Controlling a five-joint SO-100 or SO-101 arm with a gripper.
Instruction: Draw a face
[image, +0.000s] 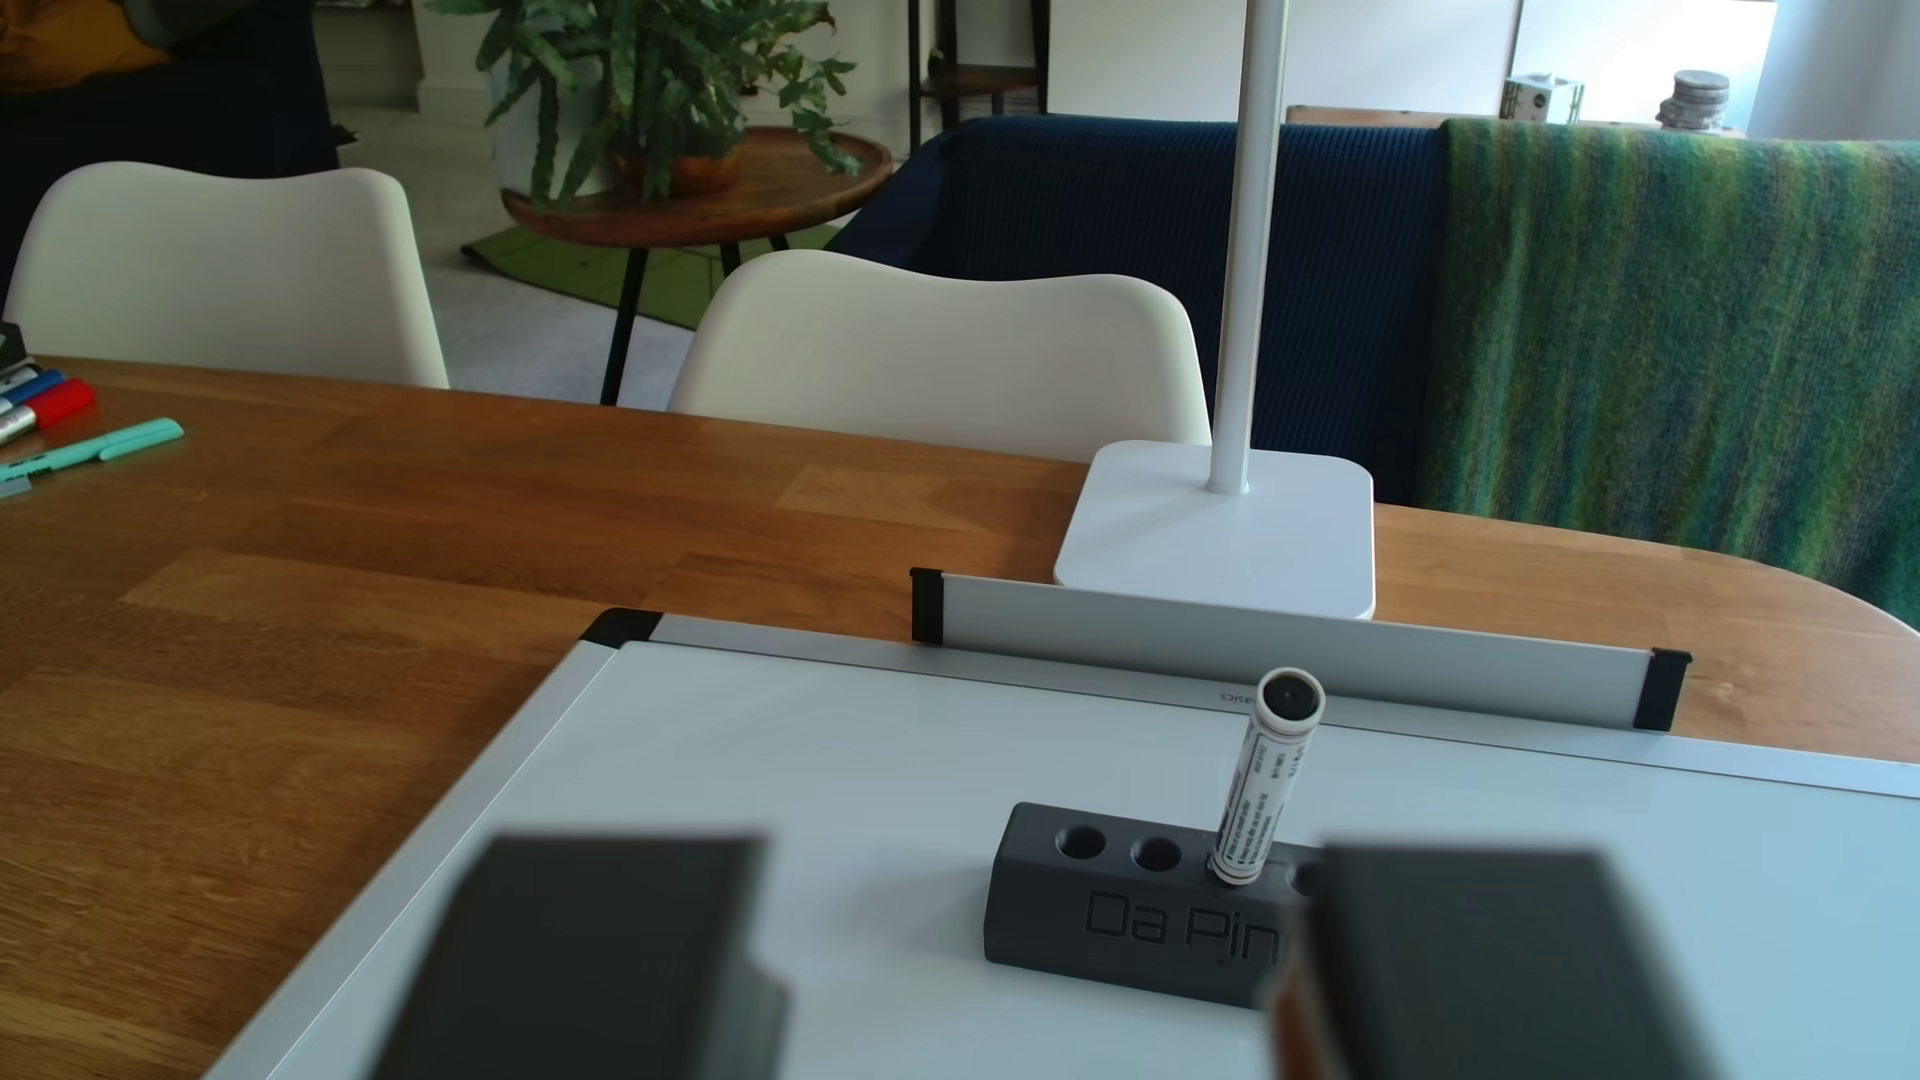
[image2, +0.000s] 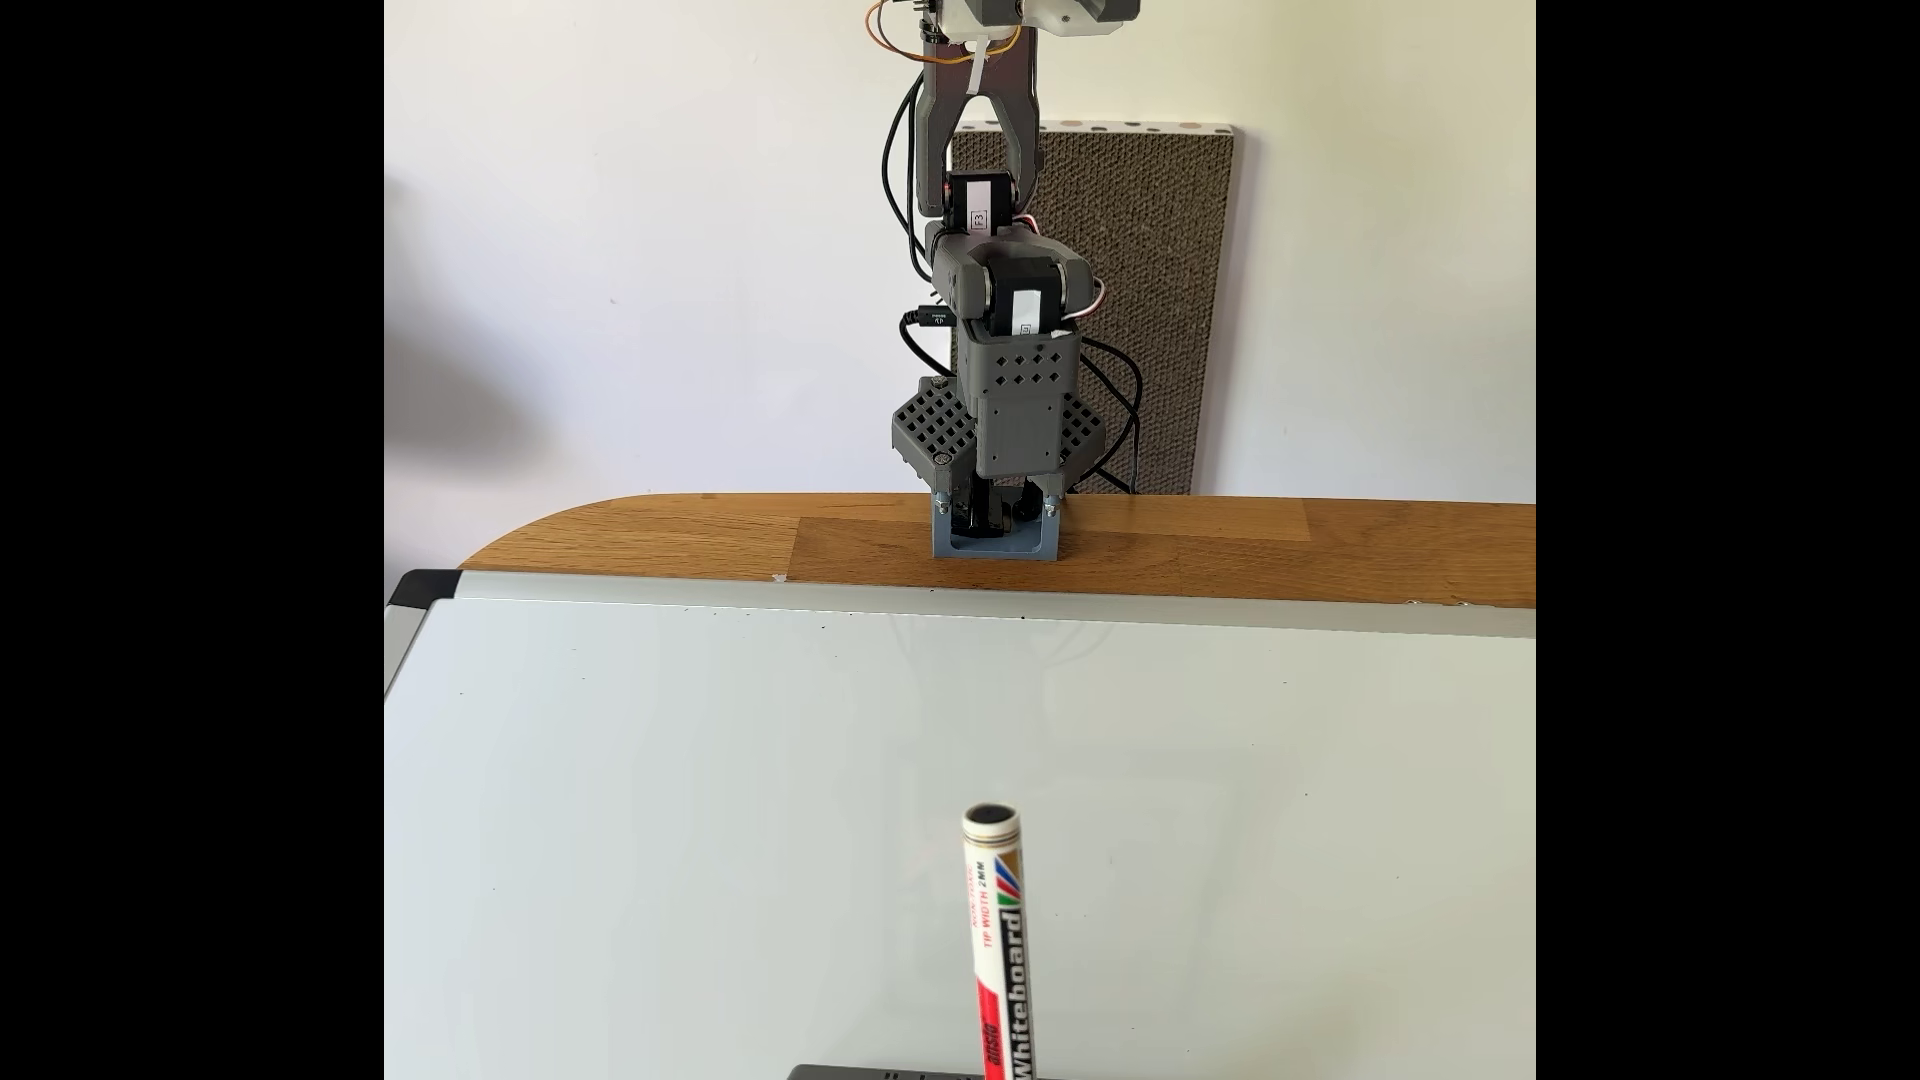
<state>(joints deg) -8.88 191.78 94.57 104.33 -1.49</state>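
Fixed view first: we see the arm (image2: 992, 312) folded up tall at the far edge of the table (image2: 644, 540), top centre of the frame, well back from the whiteboard (image2: 727, 831) that fills the lower half. And that board is bare, folks. No face on it yet, not one stroke, so we judge the drawing hasn't begun.

Down at bottom centre stands the marker (image2: 1000, 935), upright with a slight lean, its lower end in the grey block (image2: 831, 1071) whose top edge peeks in at the bottom.

Over to the other view, and we're looking out past the gripper (image: 1029, 966), its two dark fingers (image: 582, 955) blurred in the lower left and lower right corners. They stand wide apart, nothing between them. The marker (image: 1262, 779) sits just beyond, in the third hole of the block (image: 1081, 924), near the right finger.

So what could go wrong from here, in our judgement? The marker is off to the right of the gap, so a straight run in could catch it with the right finger and tip it, or shove the block across the slick board. A grip too high or skewed could leave the tip at a bad angle for drawing. Whether the cap is on, we cannot tell.
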